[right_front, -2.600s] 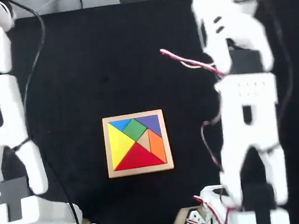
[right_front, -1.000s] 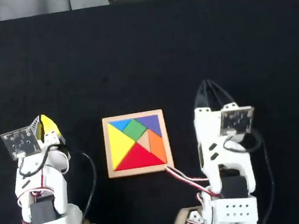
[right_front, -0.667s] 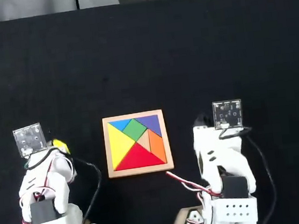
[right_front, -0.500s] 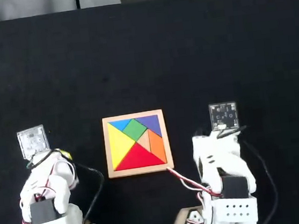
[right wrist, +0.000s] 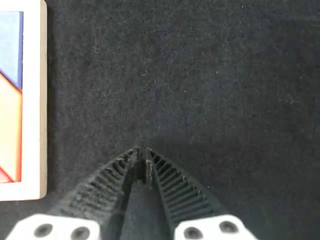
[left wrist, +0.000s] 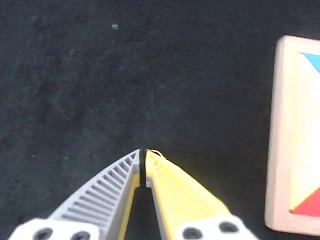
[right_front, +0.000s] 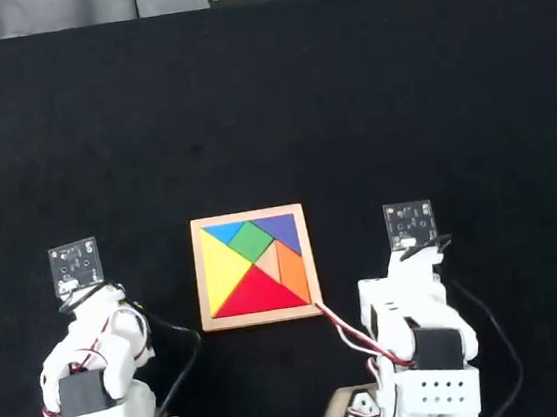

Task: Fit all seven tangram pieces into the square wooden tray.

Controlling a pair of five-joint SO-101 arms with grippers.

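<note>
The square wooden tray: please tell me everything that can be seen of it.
The square wooden tray has a pale wood rim and lies flat on the black table. Seven coloured pieces fill it: a blue triangle, a green square, a purple piece, a yellow triangle, a red triangle, an orange piece and a small tan triangle. Nothing grips it.

The wooden tray ran past the frame's edge in both wrist views; the left arm and right arm were cut off at the high view's lower edge
</note>
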